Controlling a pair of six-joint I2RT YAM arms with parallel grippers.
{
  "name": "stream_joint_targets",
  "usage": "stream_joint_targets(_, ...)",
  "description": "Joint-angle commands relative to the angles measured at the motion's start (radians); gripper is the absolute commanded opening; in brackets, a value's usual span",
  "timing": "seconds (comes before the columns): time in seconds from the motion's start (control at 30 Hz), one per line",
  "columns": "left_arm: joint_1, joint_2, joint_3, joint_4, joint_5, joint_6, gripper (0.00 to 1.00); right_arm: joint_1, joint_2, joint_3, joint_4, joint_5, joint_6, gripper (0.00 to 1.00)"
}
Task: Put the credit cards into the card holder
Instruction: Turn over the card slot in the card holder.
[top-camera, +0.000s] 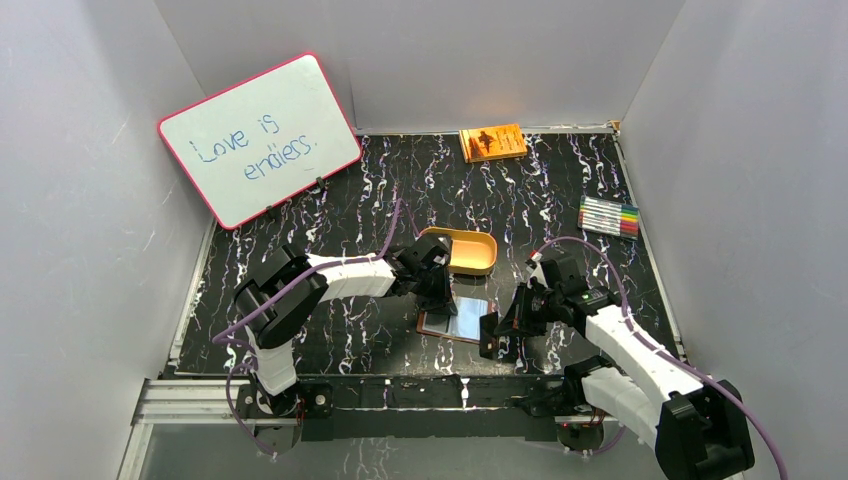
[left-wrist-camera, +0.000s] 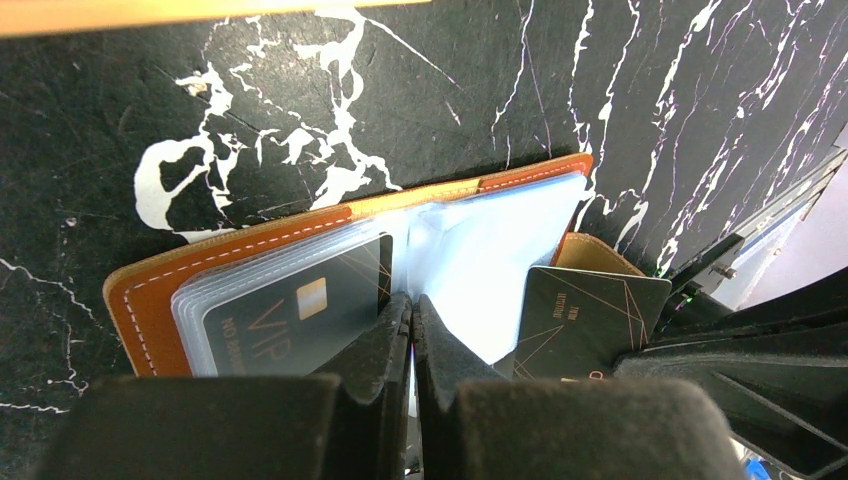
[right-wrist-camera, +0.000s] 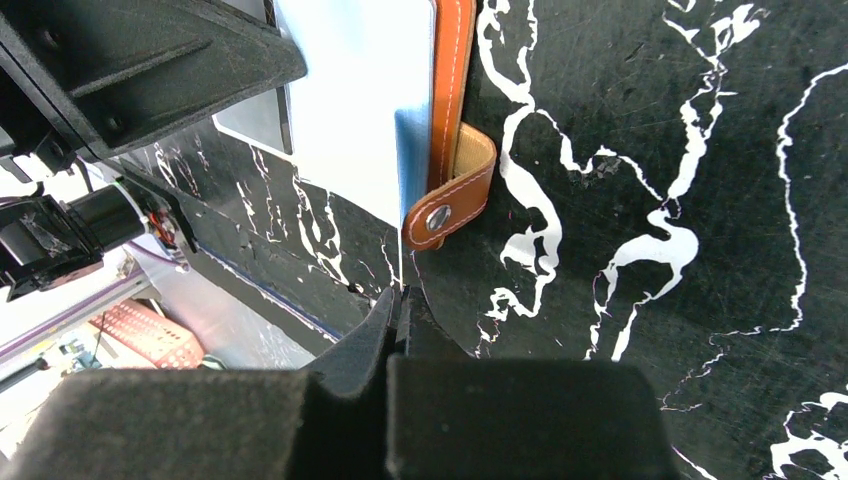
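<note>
The card holder (top-camera: 462, 320) lies open on the black marbled table, brown leather (left-wrist-camera: 140, 300) with clear sleeves. A black VIP credit card (left-wrist-camera: 290, 320) sits in its left sleeve. My left gripper (left-wrist-camera: 411, 298) is at the centre fold, shut on a raised clear sleeve page (left-wrist-camera: 480, 250). My right gripper (right-wrist-camera: 402, 292) is shut on a second dark credit card (left-wrist-camera: 590, 315), seen edge-on in the right wrist view; the card stands at the holder's right edge beside the snap tab (right-wrist-camera: 450, 200). From above, the left gripper (top-camera: 437, 295) and right gripper (top-camera: 492, 335) flank the holder.
A tan oval tray (top-camera: 470, 250) sits just behind the holder. An orange book (top-camera: 492, 142) lies at the back, a marker pack (top-camera: 608, 216) at the right, and a whiteboard (top-camera: 260, 140) leans at the back left. The table's front rail (top-camera: 400, 390) is close.
</note>
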Motion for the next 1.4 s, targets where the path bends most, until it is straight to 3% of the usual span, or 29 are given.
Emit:
stream_joint_targets(0.0,-0.005,0.044,-0.048,-0.122,-0.104,0.026,0.0,0.001,-0.018,0.008,-0.008,0.021,0.0,0.0)
stream_joint_targets(0.6,-0.005,0.042,-0.029,-0.112,-0.069,0.017,0.0,0.002,0.082,-0.002,0.146,-0.111,0.006,0.0)
stream_joint_targets(0.8,-0.005,0.002,0.006,-0.147,-0.064,0.026,0.33,0.0,0.085,0.008,0.16,-0.124,0.005,0.0)
stream_joint_targets(0.87,-0.003,-0.015,0.024,-0.167,-0.068,0.036,0.4,0.002,0.087,0.005,0.168,-0.132,0.006,0.0)
stream_joint_targets(1.37,0.005,-0.111,0.088,-0.245,-0.061,0.079,0.59,0.003,0.131,0.021,0.25,-0.19,0.028,0.0)
